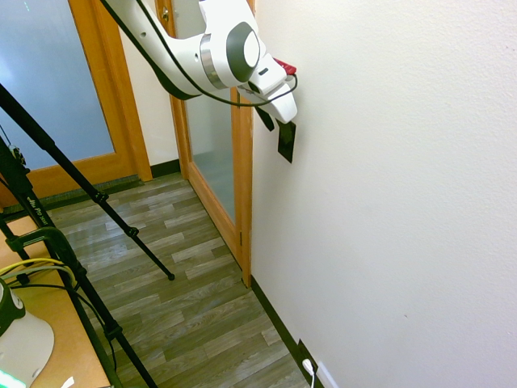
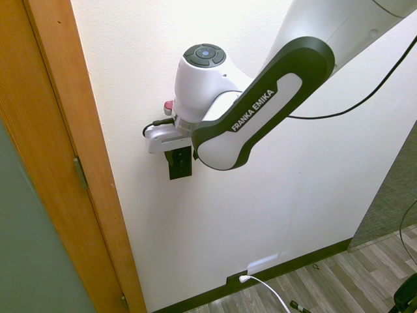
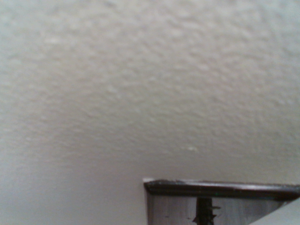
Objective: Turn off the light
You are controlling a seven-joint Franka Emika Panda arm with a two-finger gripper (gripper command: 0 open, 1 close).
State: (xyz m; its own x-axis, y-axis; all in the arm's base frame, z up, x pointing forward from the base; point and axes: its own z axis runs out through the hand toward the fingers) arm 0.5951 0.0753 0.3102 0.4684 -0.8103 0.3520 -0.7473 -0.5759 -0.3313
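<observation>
I see a rough, stippled white wall [image 1: 388, 178] beside a glossy wooden door frame [image 1: 241, 186]. My pincer [image 1: 275, 121] sits against the top of the switch [image 1: 287, 142], a flat dark upright rectangle near the frame; its jaws are wide open.

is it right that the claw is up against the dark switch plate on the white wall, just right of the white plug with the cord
Not quite. The claw is at the dark switch plate on the white wall, but the white plug with its cord sits far below, down at the baseboard by the floor, not beside the plate. The first exterior view shows this.
</observation>
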